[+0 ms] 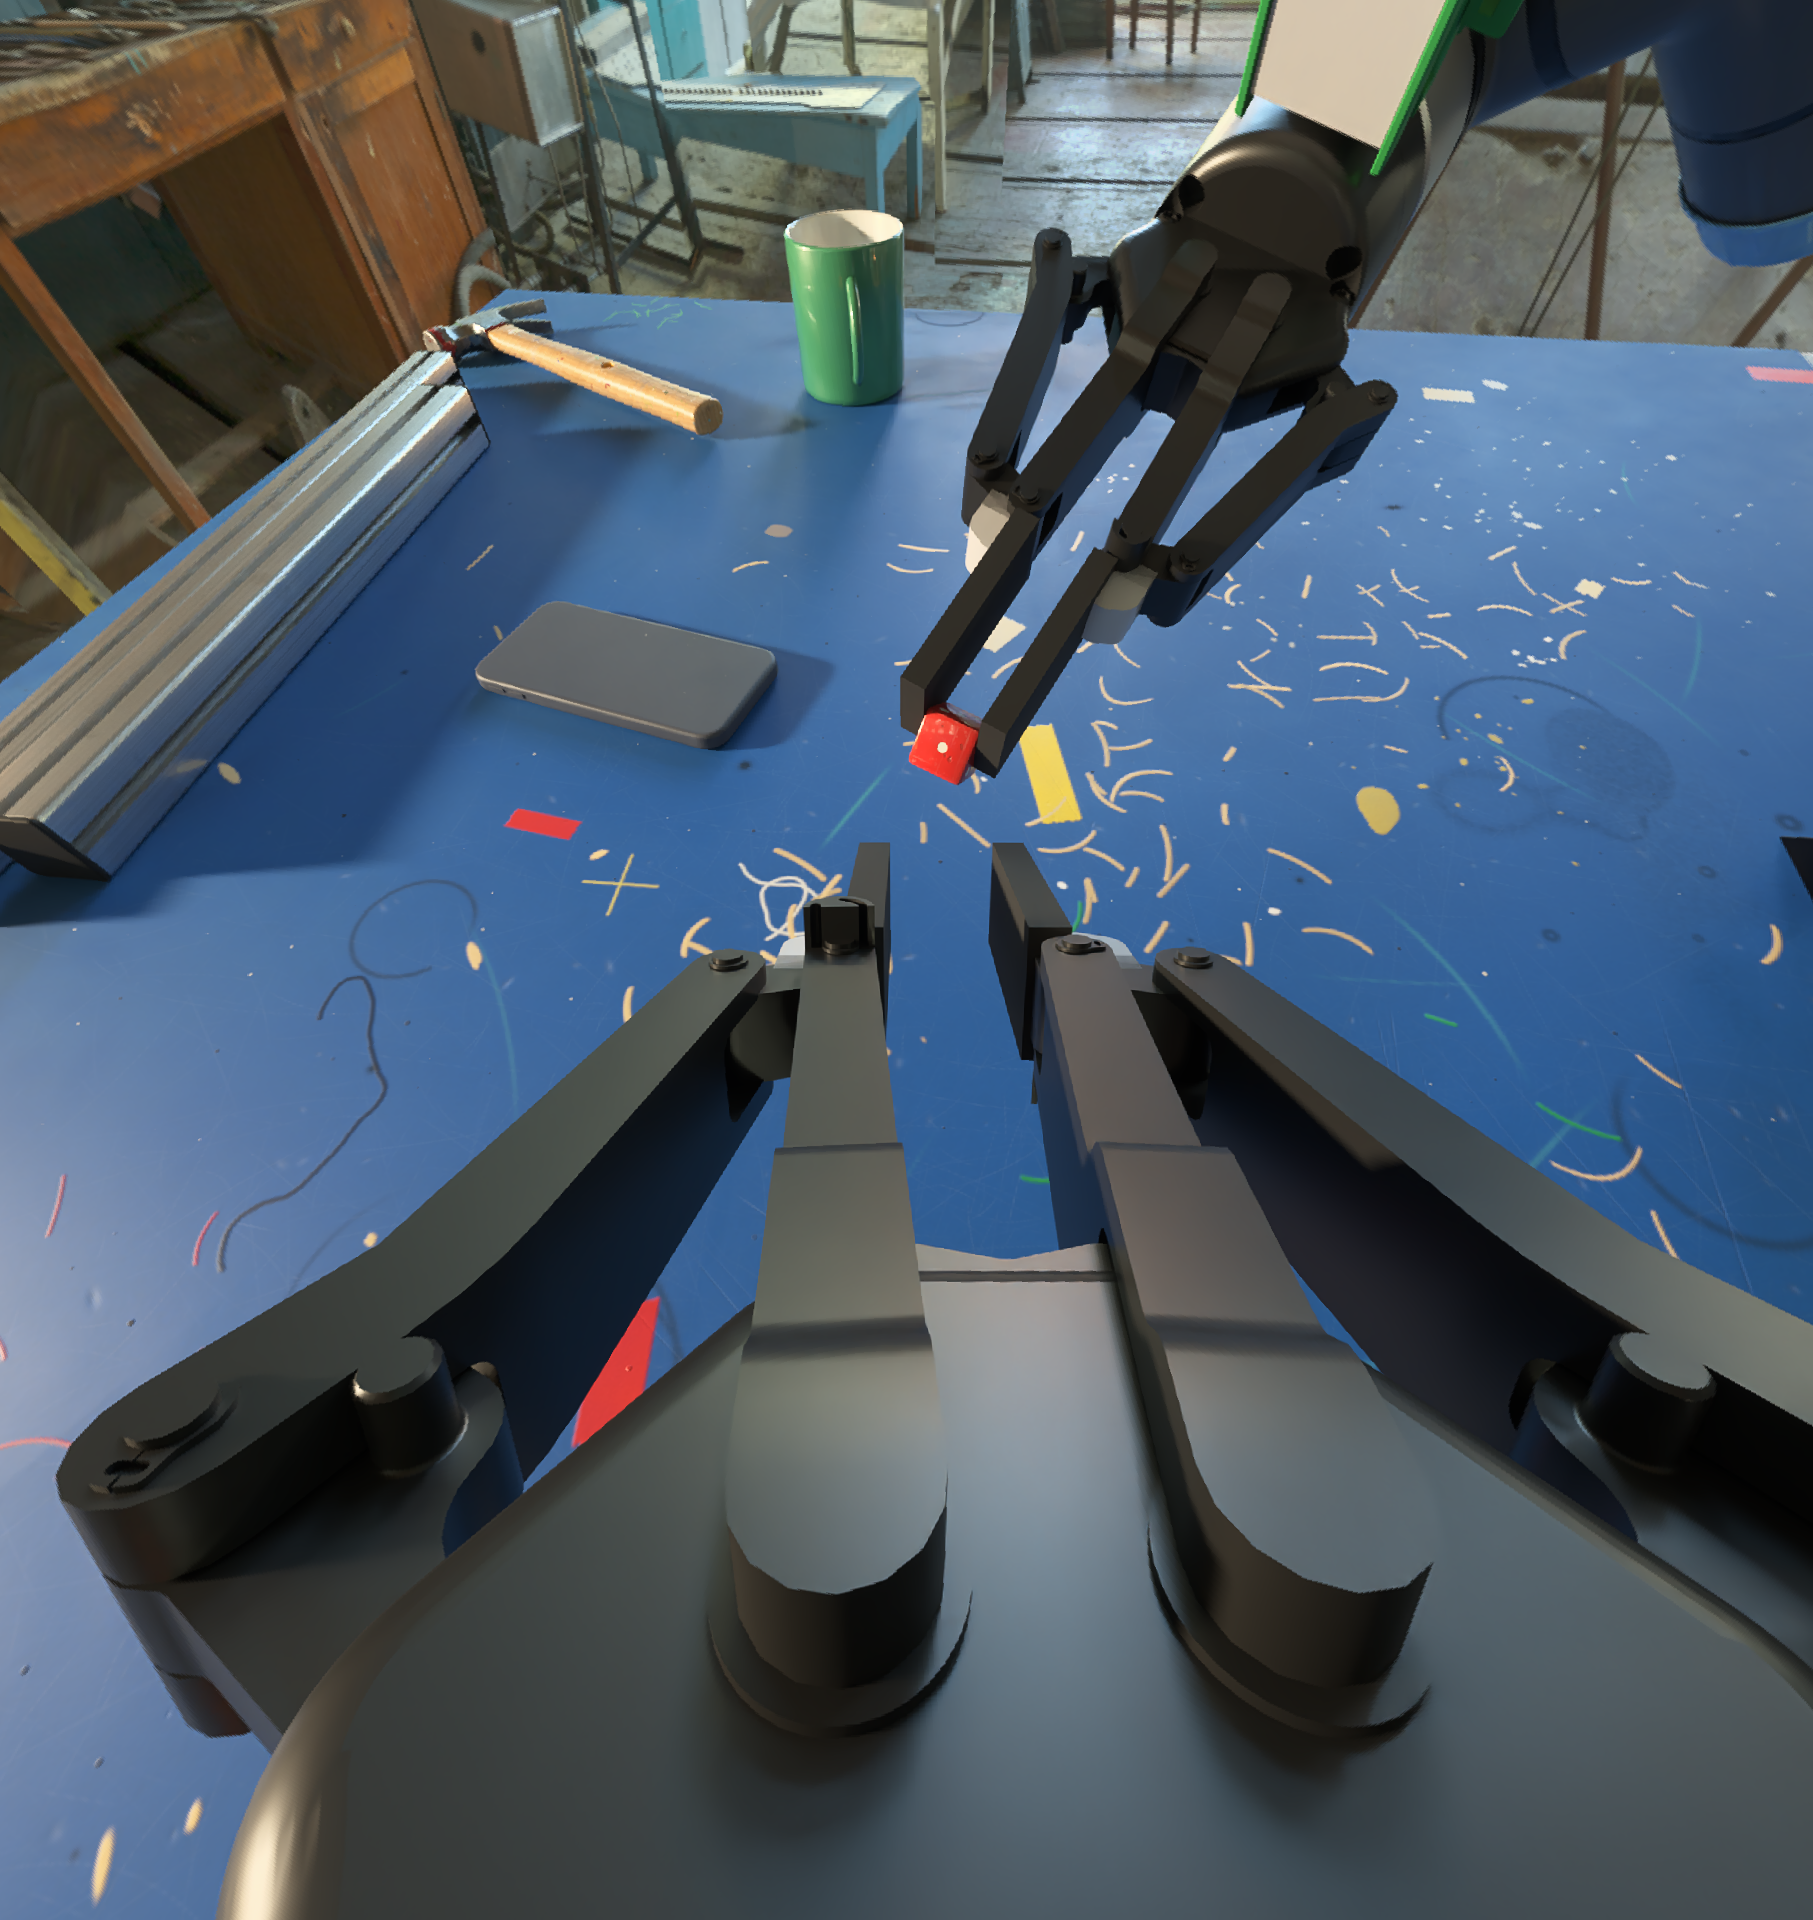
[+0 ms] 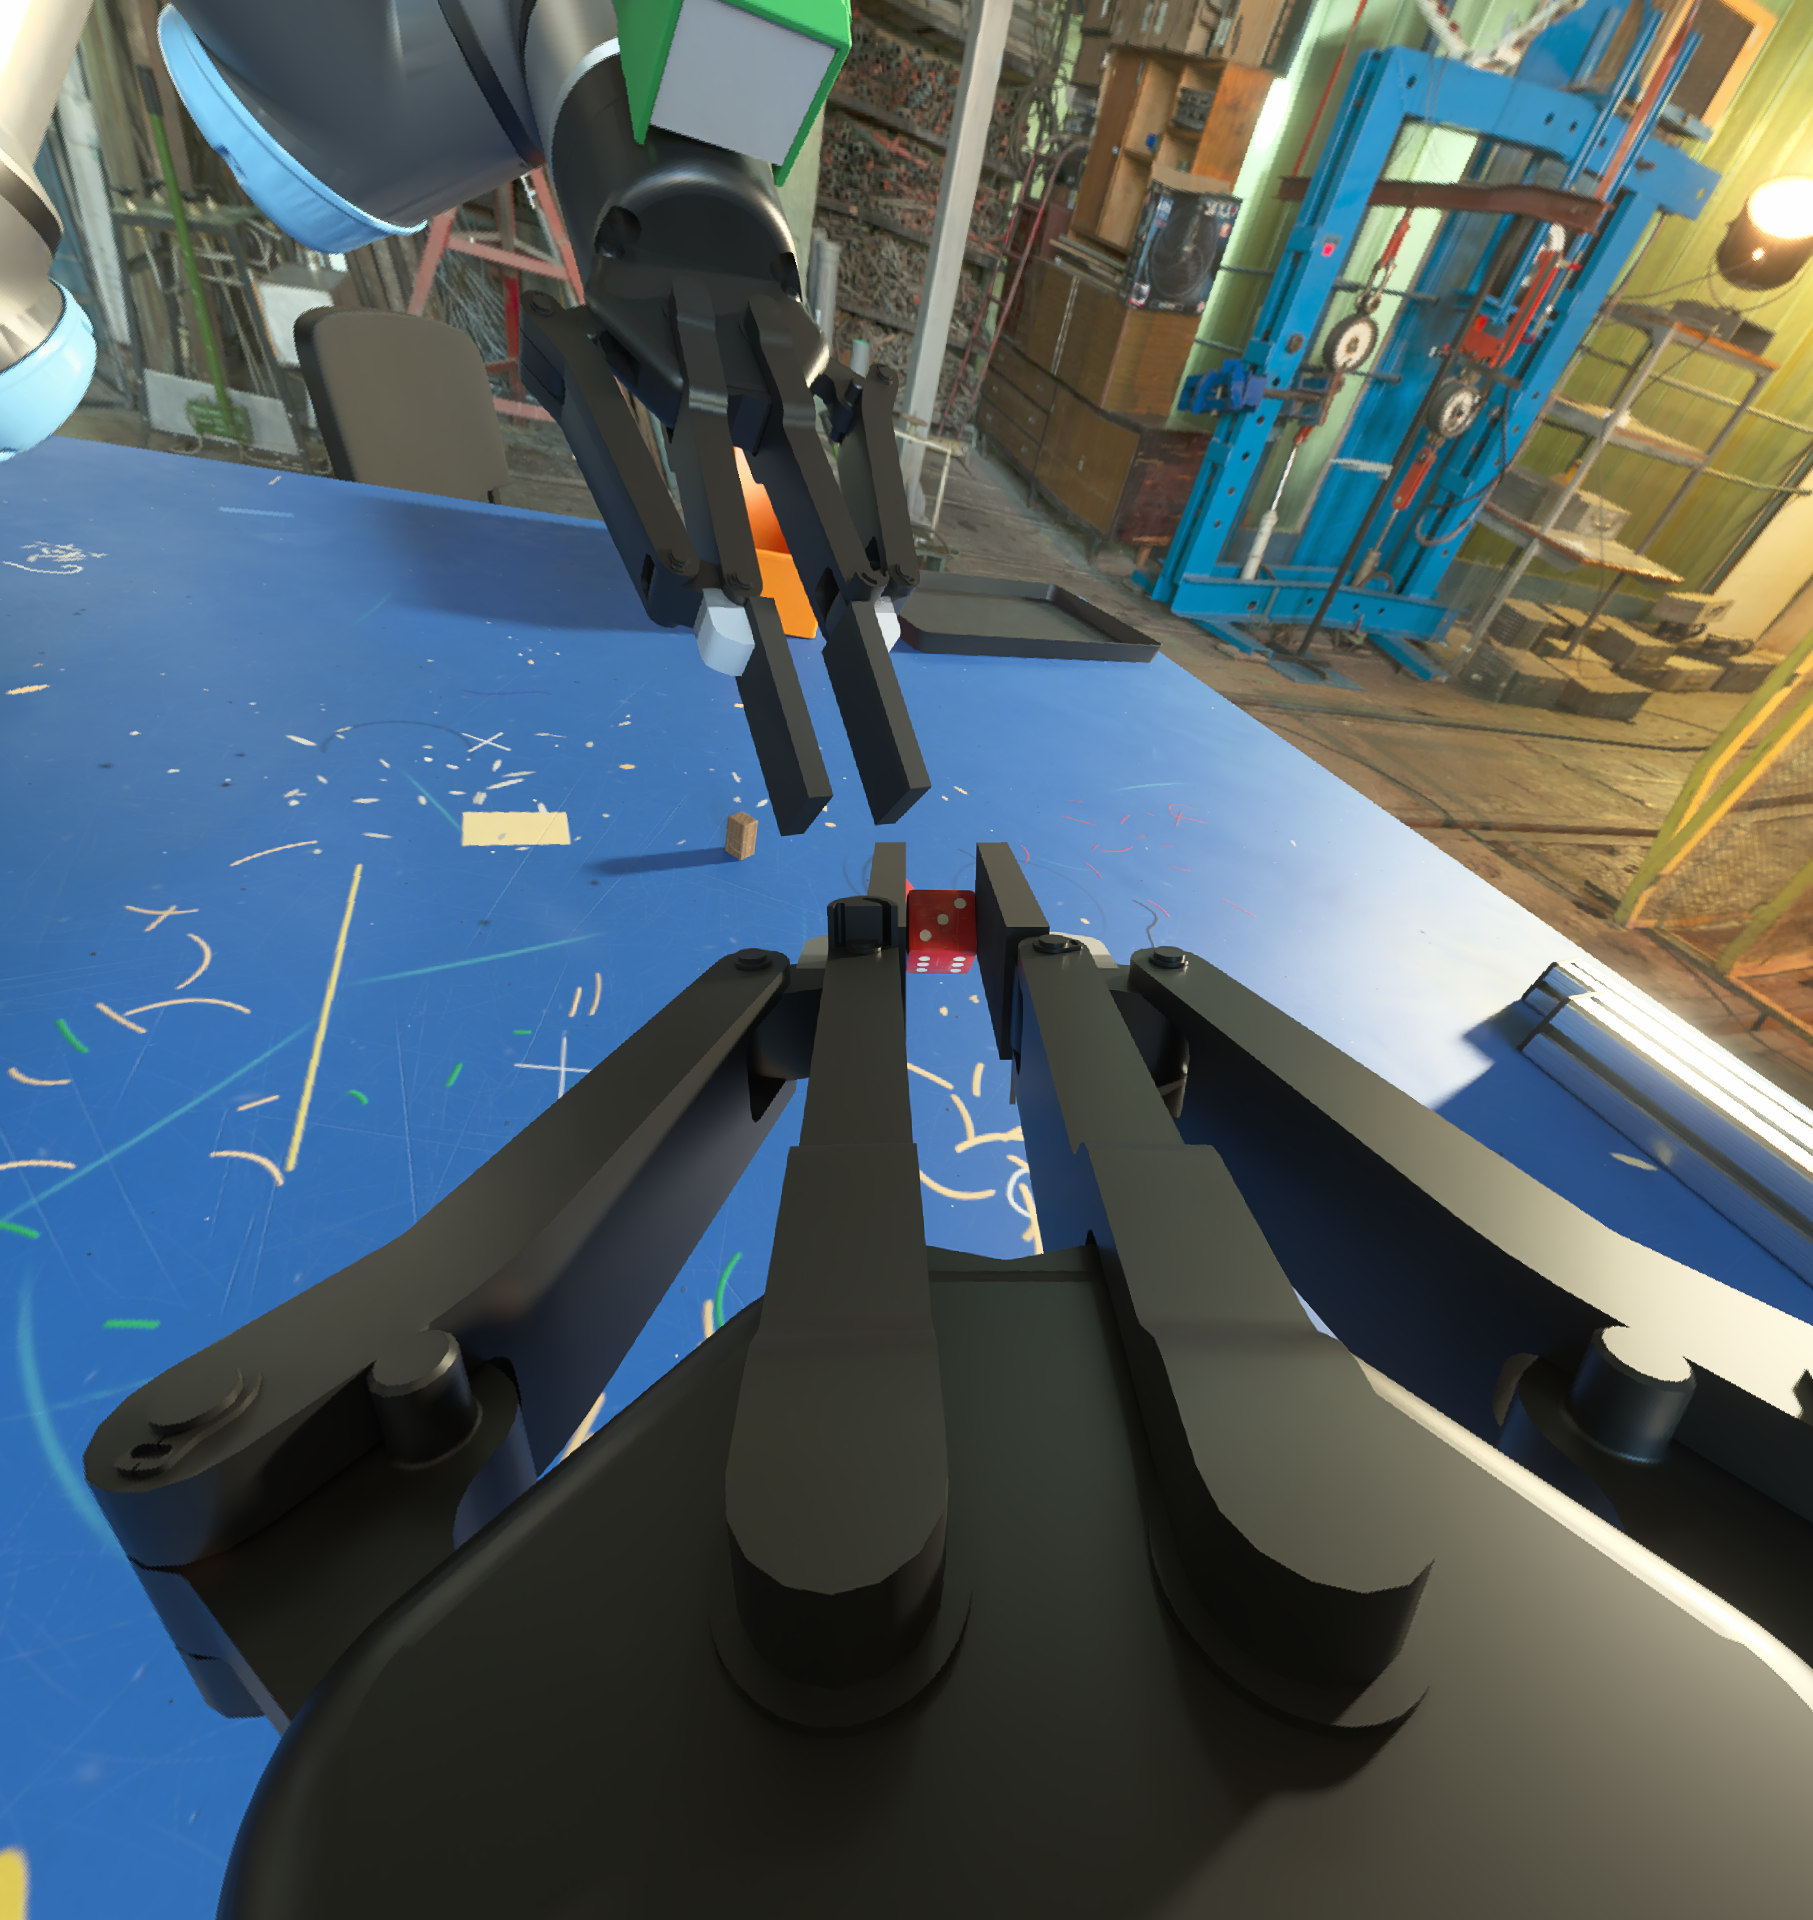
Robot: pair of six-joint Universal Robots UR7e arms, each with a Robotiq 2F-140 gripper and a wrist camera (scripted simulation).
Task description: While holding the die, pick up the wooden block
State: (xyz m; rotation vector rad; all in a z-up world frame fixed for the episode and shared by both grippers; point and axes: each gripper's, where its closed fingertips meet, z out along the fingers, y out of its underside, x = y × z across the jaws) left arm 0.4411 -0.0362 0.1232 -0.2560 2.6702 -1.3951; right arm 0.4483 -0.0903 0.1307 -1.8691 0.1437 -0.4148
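Note:
My right gripper (image 2: 938,862) is shut on a red die (image 2: 941,932) with white pips, held between its fingertips low over the blue table (image 2: 258,644). The left wrist view shows that gripper (image 1: 956,732) farther off with the die (image 1: 941,746) at its tips. A small wooden block (image 2: 741,836) stands upright on the table. My left gripper (image 2: 850,816) hangs just right of the block and above it, its fingers a narrow gap apart and empty. In its own view the left gripper (image 1: 940,862) holds nothing, and the block does not show there.
A green mug (image 1: 848,307), a hammer (image 1: 580,364) and a dark phone (image 1: 627,673) lie at the far left side. An aluminium rail (image 1: 216,634) runs along the table edge. A black tray (image 2: 1027,623) and an orange object (image 2: 777,582) sit behind the left gripper.

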